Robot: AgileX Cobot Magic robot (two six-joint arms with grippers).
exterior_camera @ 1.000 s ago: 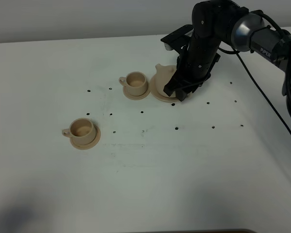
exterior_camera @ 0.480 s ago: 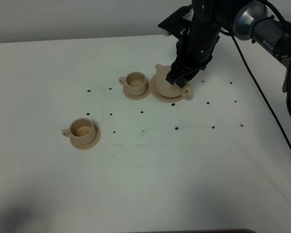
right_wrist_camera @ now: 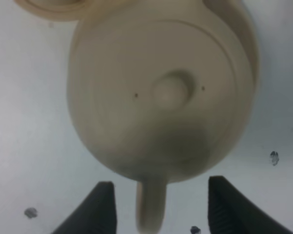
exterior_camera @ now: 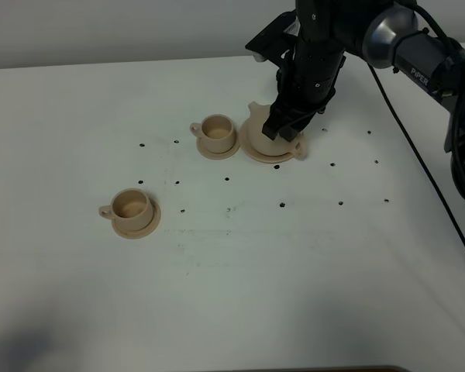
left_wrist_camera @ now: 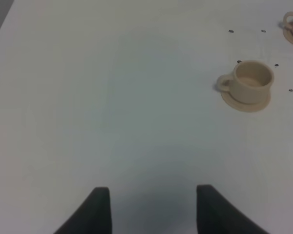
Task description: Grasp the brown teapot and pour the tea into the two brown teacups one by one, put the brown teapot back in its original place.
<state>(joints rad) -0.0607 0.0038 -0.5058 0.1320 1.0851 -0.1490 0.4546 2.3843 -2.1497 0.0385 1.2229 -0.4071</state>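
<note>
Tan ceramic fills the right wrist view: the teapot is seen straight below the right claw, with its lid knob in front of the fingertips. The right claw is spread wide, 1 dark finger on each side of the teapot's handle. A gap is seen on both sides, so the handle lies between the fingers and is not gripped.

In the high view the right claw is held just above the teapot, part of which is hidden behind it. The teapot is seated on the wide saucer, whose rim shows below the claw.

The first cup is set on its small saucer just beside the wide saucer, on the spout side of the teapot and away from the claw's fingers. The second cup is placed well apart from the right claw, on its own saucer.

The left claw is held wide over bare table, with nothing between its 2 fingers. The second cup is seen ahead of it and off to 1 side, well apart. Whether either cup holds tea cannot be told.
</note>
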